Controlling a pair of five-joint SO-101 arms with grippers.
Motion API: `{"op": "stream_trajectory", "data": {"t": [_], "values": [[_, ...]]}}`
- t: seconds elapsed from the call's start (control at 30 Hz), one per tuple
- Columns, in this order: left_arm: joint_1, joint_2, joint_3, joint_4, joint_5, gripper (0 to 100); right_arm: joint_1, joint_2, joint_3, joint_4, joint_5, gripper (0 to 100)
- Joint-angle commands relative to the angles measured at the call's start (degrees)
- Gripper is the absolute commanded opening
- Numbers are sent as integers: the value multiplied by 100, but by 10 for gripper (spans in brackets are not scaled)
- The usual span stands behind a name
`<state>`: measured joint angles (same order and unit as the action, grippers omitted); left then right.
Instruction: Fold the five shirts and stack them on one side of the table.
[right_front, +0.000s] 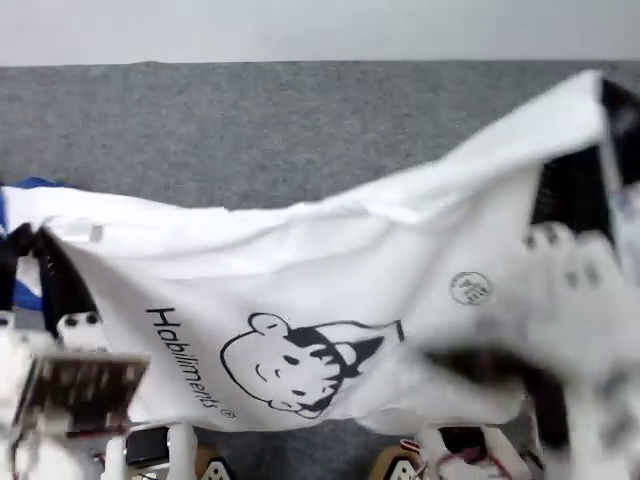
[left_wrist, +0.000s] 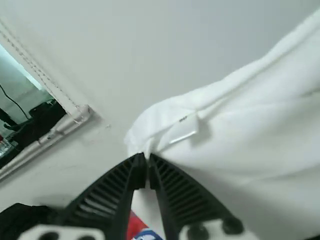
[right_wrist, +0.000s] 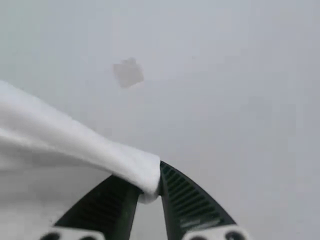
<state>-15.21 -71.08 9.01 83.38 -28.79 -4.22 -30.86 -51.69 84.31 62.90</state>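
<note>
We find the white shirt (right_front: 330, 260) held up over the grey table (right_front: 250, 130), stretched between two held points. The left gripper (left_wrist: 146, 167) is pinched closed on a hem corner and the right gripper (right_wrist: 150, 192) is clamped on a bunched edge (both bites look shallow). In our judgement the step in hand is laying the shirt flat on the table, so both arms should descend together with the cloth taut and release only once it rests smooth.

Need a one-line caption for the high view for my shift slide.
White shirt held spread above the grey table by the left gripper and right gripper, print facing the camera.
</note>
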Motion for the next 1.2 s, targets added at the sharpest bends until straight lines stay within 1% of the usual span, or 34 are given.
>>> {"op": "stream_trajectory", "data": {"t": [0.0, 0.07, 0.13, 0.27, 0.4, 0.5, 0.63, 0.83, 0.93, 1.03, 1.17], "values": [[-35, 431, 743, -141, -229, 5, 31, 497, 809, 75, 53, 10], [-35, 738, 1455, -589, -316, 5, 31, 725, 1354, -4, 53, 10], [-35, 1152, 2158, -1213, -325, 5, 31, 1007, 1881, -189, 53, 10], [53, 2251, 3064, -2822, -325, 5, 22, 1587, 2848, -1130, 0, 10], [211, 3666, 3046, -4079, -299, 5, 22, 2202, 3464, -2475, -290, 10], [273, 4738, 2571, -4589, -299, 5, 22, 2686, 3604, -3319, -308, 10], [281, 6075, 1429, -4800, -299, 5, 22, 3354, 3604, -4242, -299, 10], [281, 7833, -470, -4765, -299, 5, 66, 4189, 3596, -5763, -273, 10], [281, 8510, -1209, -4747, -299, 5, 48, 4470, 3596, -6308, -35, 10], [281, 8905, -1798, -4334, -299, 5, 22, 4593, 3596, -6501, 88, 10], [360, 9116, -2202, -3429, -316, 5, -40, 4576, 3596, -6202, 88, 10]]}}
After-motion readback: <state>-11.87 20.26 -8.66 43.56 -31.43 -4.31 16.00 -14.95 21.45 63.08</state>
